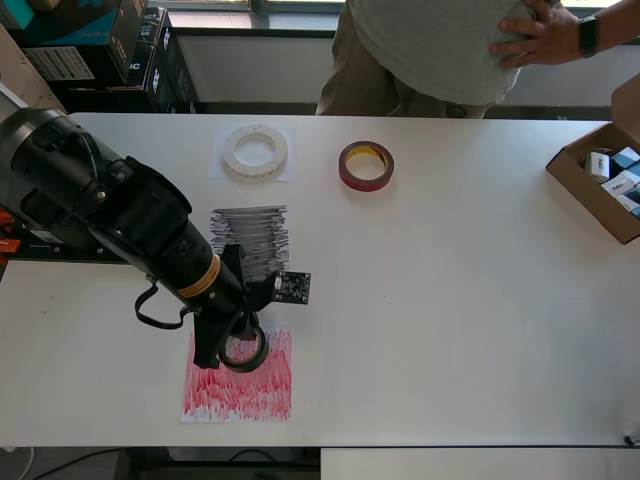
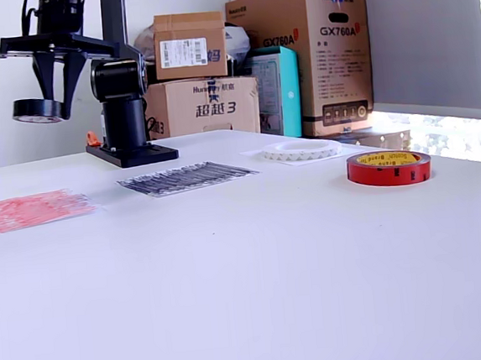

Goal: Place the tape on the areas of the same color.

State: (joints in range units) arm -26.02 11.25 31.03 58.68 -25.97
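My gripper is shut on the small black tape ring and holds it in the air over the upper left part of the red scribbled area. In the exterior view the black ring hangs from the gripper well above the red area. The black scribbled area lies bare beside it. The white tape ring rests on the faint white area. The dark-red tape ring lies on the bare table.
An open cardboard box with small packs sits at the overhead view's right edge. A person stands at the far side of the table. Stacked cartons stand behind the arm's base.
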